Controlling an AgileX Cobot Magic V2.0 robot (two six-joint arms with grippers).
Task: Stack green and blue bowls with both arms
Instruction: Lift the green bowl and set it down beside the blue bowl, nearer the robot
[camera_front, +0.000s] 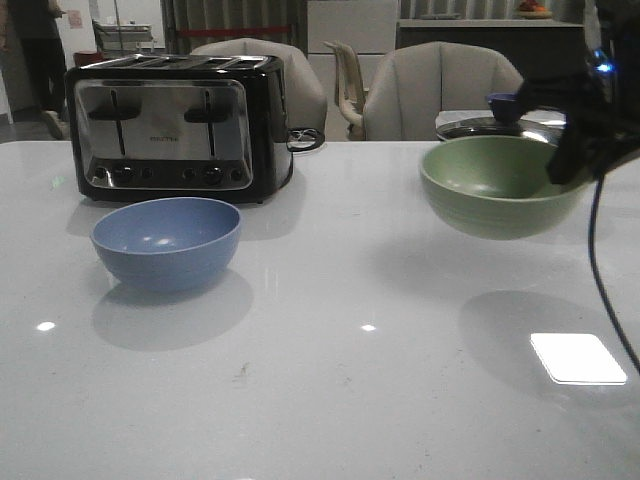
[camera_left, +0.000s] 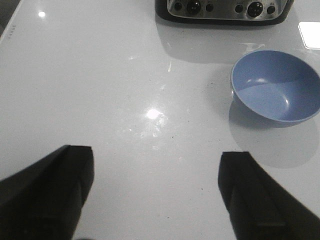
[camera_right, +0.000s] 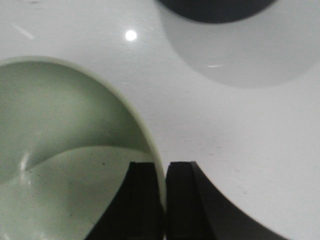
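The green bowl (camera_front: 500, 185) hangs in the air at the right, above its shadow on the table. My right gripper (camera_front: 572, 160) is shut on its right rim, one finger inside and one outside; in the right wrist view the gripper (camera_right: 163, 172) pinches the pale green bowl's (camera_right: 60, 140) rim. The blue bowl (camera_front: 166, 241) sits upright on the table at the left, in front of the toaster. It also shows in the left wrist view (camera_left: 275, 86). My left gripper (camera_left: 155, 160) is open and empty over bare table, apart from the blue bowl. It is out of the front view.
A black and chrome toaster (camera_front: 170, 125) stands at the back left, just behind the blue bowl. A lidded saucepan (camera_front: 500, 122) with a blue knob stands behind the green bowl. A thin black cable (camera_front: 600, 270) hangs from the right arm. Chairs stand beyond the table's far edge.
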